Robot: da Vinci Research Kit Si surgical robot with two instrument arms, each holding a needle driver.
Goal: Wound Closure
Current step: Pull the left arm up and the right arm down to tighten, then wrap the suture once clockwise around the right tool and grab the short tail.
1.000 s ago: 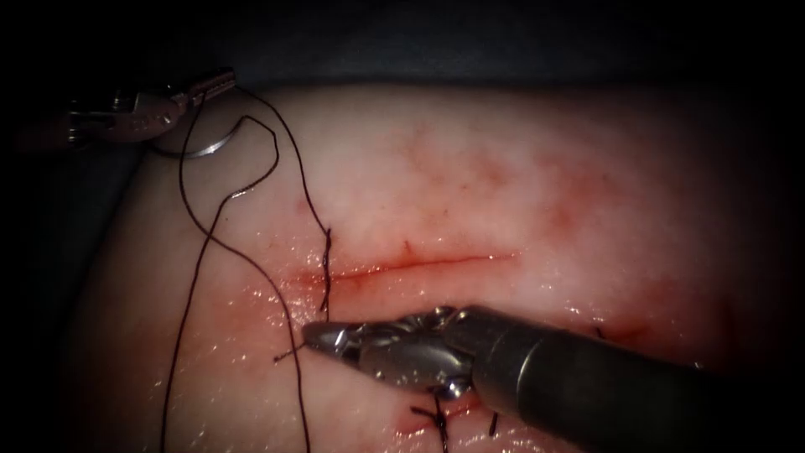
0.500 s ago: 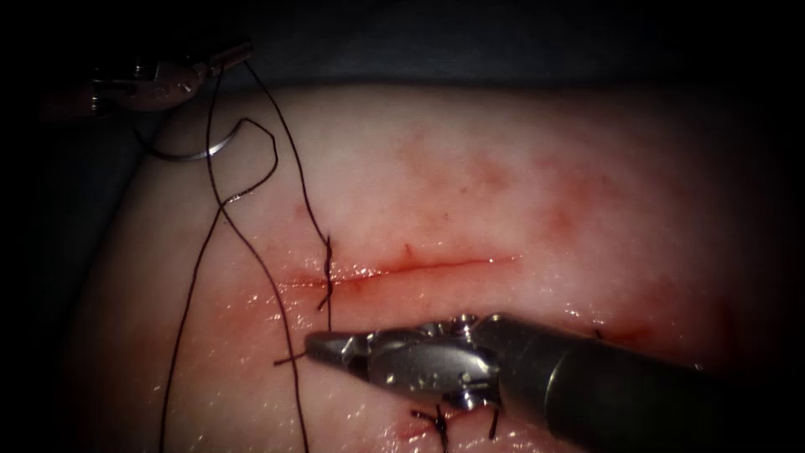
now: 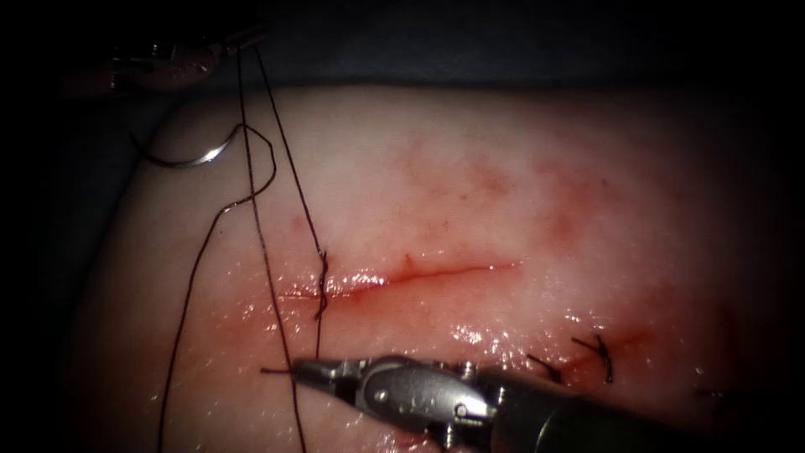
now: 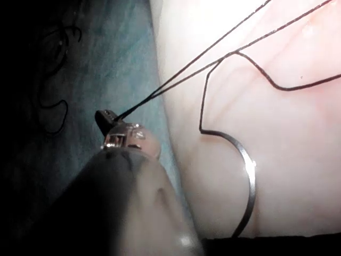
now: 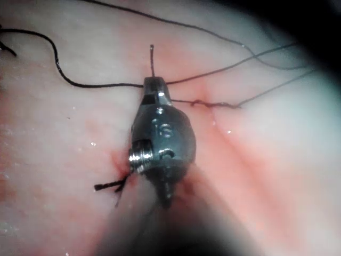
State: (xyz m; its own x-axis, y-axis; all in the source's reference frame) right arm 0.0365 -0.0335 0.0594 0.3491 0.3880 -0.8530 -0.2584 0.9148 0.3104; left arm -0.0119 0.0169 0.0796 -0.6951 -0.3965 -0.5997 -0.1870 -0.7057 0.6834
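The cut (image 3: 436,271) runs across the tissue (image 3: 503,184), and a stitch (image 3: 322,285) crosses its left end. My left tool (image 3: 243,39) hovers past the tissue's far left edge, jaws shut on two thread strands (image 3: 285,159), one running taut down to the stitch, the other passing left of it toward the front; the same grip shows in the left wrist view (image 4: 109,118). The curved needle (image 3: 191,158) lies free on the tissue's far left, held by neither tool; its curve shows in the left wrist view (image 4: 246,176). My right tool (image 3: 303,369) is in front of the stitch, shut on the short thread end (image 3: 272,370), which pokes past its tip (image 5: 152,56).
Finished stitches with cut ends (image 3: 595,352) sit at the lower right of the tissue, one beside my right tool's wrist (image 5: 114,185). Red fluid wets the tissue around the cut. A slack thread loop (image 3: 251,180) trails from the needle toward the front left. Blue cloth (image 4: 106,64) borders the tissue.
My left tool has risen up and to the right with the thread, straightening both strands. My right tool has slid toward the front with the short end, uncovering the finished stitches.
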